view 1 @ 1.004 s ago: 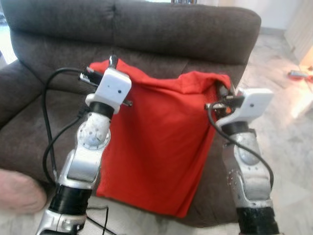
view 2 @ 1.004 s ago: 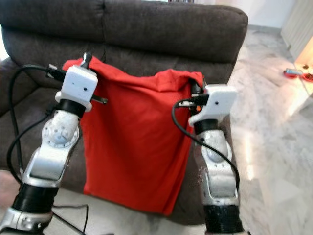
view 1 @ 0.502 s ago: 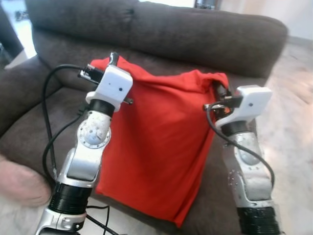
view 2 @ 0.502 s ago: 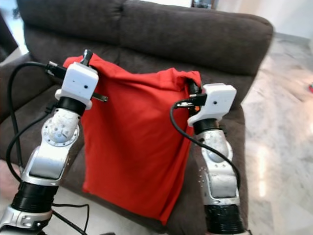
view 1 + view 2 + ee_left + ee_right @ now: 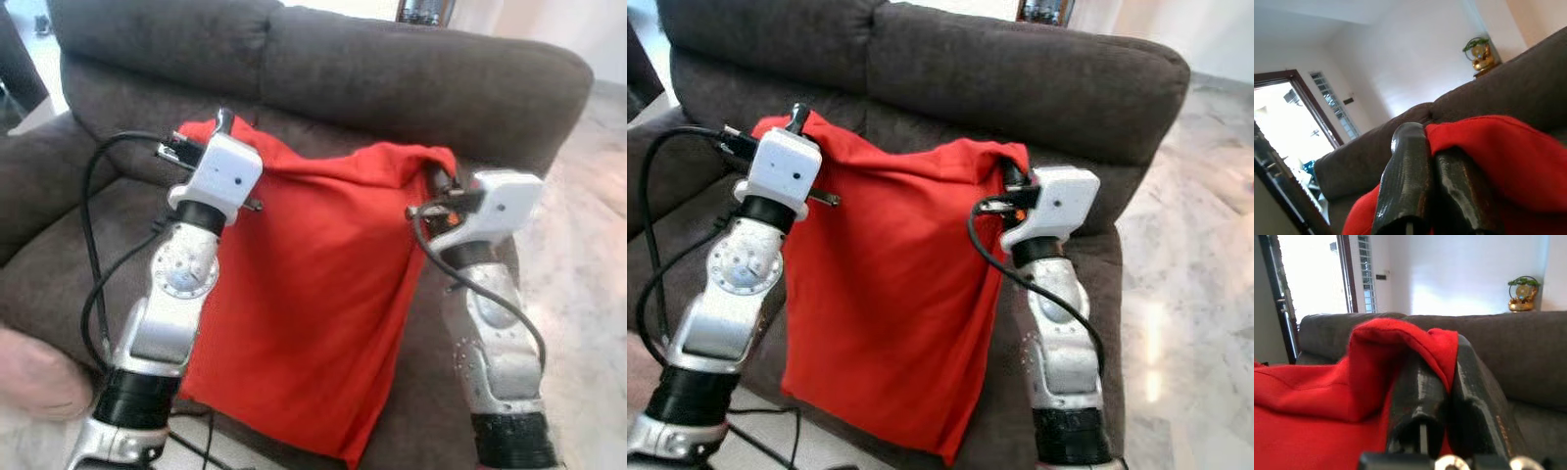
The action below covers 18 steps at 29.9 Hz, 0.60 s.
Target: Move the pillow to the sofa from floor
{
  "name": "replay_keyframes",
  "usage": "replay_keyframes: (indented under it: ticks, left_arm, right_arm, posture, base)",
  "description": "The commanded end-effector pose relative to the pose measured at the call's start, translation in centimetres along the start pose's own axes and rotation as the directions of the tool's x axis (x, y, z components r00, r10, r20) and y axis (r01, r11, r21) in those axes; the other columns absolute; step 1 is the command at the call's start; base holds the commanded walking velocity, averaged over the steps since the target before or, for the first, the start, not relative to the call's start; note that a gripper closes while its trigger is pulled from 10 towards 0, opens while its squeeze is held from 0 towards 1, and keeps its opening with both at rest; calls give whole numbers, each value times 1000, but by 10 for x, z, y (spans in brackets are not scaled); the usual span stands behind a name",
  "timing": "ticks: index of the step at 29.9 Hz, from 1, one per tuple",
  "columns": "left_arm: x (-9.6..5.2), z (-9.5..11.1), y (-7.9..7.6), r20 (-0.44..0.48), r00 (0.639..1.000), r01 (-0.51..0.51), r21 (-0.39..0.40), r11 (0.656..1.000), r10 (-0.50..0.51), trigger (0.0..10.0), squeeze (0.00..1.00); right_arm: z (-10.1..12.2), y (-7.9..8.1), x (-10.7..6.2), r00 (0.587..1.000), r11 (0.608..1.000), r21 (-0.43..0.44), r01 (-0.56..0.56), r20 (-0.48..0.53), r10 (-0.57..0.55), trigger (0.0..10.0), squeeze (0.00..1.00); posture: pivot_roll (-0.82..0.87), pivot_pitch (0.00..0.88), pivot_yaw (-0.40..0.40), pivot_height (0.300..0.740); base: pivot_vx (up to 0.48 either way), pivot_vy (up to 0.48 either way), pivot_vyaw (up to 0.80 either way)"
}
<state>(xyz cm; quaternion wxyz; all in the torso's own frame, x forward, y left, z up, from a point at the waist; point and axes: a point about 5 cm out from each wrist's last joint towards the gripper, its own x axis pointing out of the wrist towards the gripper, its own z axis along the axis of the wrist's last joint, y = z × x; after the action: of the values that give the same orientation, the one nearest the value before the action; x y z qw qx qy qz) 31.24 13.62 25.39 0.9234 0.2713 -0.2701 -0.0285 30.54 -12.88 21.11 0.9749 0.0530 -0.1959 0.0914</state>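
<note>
The left gripper (image 5: 224, 121) is pinched tight on one top corner of the red pillow (image 5: 313, 294). The pillow hangs between both arms, over the seat of the dark sofa (image 5: 411, 78). The right gripper (image 5: 434, 177) is clamped on the other top corner.

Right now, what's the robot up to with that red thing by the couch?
The robot holds a red pillow up by its two top corners, in front of the dark brown sofa. The left end effector is shut on one corner and the right end effector on the other. The pillow hangs between the arms, over the seat's front edge, not yet laid down.
</note>
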Motion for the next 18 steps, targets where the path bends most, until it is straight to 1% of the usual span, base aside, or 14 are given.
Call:
replay_keyframes:
  ticks: [1, 2, 3, 4, 6, 8, 18]
  left_arm:
    - [3, 15, -8, 55, 998, 46, -33, 998, -45, 10000, 0]
    - [2, 10, -13, 28, 996, 83, -42, 996, -82, 10000, 0]
    - [-2, 2, -22, -3, 988, 153, -46, 987, -153, 10000, 0]
    - [-5, -2, -26, -19, 984, 178, -45, 983, -179, 10000, 0]
    - [-9, -8, -28, -52, 981, 182, -58, 982, -185, 10000, 0]
    - [-10, -10, -28, -61, 980, 188, -56, 981, -191, 10000, 0]
    - [-11, -12, -32, -77, 970, 227, -39, 973, -229, 10000, 0]
  right_arm:
    - [8, -8, 1, 999, 1000, -13, 28, 37, -27, 10000, 0]
    - [7, -9, 1, 999, 999, -13, 35, 33, -34, 10000, 0]
    - [4, -10, 1, 999, 999, -14, 49, 19, -49, 10000, 0]
    - [3, -11, 0, 998, 998, -16, 55, 11, -55, 10000, 0]
    - [1, -12, 0, 998, 998, -18, 58, 1, -58, 10000, 0]
    - [0, -12, -1, 998, 998, -19, 60, -5, -60, 10000, 0]
    - [-8, -15, -4, 996, 997, -39, 70, -51, -72, 10000, 0]
  posture:
    - [134, 58, -32, 740]
    - [134, 58, -32, 740]
    - [134, 59, -32, 740]
    - [134, 61, -32, 740]
    - [133, 61, -32, 740]
    - [134, 62, -32, 740]
    - [133, 62, -33, 740]
  base:
    - [0, 0, 0]
    - [0, 0, 0]
    - [0, 0, 0]
    - [0, 0, 0]
    - [0, 0, 0]
    - [0, 0, 0]
    - [0, 0, 0]
